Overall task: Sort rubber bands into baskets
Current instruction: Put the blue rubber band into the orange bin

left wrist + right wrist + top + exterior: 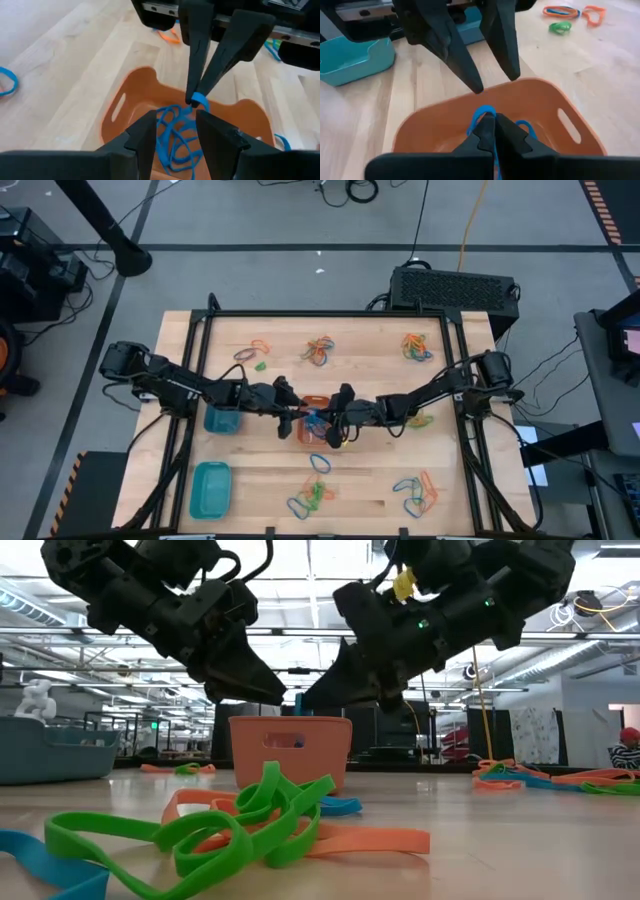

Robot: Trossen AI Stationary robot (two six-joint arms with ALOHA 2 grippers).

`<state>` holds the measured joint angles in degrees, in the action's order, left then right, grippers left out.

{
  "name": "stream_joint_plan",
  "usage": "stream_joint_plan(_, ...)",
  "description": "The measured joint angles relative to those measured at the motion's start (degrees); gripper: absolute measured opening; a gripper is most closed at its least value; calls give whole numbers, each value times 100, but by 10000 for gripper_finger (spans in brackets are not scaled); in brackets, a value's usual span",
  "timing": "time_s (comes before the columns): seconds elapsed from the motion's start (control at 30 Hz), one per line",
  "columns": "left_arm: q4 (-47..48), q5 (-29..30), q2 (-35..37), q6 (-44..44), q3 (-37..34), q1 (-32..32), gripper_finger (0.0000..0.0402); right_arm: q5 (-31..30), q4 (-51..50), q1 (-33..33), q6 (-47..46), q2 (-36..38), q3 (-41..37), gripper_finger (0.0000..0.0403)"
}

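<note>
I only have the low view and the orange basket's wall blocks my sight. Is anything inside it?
Observer: Yes, blue rubber bands lie piled in the orange basket.
Operator: Is either end effector holding one?
Observer: The right end effector is shut on a blue band over the basket.
Operator: And the left one?
Observer: The left end effector hangs open just above the basket, holding nothing.

Left gripper (480, 60) jaws parted, right gripper (196, 100) jaws pinched — tips facing
</note>
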<state>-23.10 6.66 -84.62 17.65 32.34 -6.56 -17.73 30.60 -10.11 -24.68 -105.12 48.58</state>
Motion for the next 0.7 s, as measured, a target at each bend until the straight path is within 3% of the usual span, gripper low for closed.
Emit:
stream_joint_plan(0.17,7,-22,2,-2,0,-5,145,1,-242,76,-143,2,2,12)
stream_joint_plan(0.4,7,-22,2,-2,0,-4,145,30,-527,107,-21,21,2,65)
stream_joint_plan(0.7,-26,-22,4,-41,0,-8,145,787,-797,107,468,322,68,118)
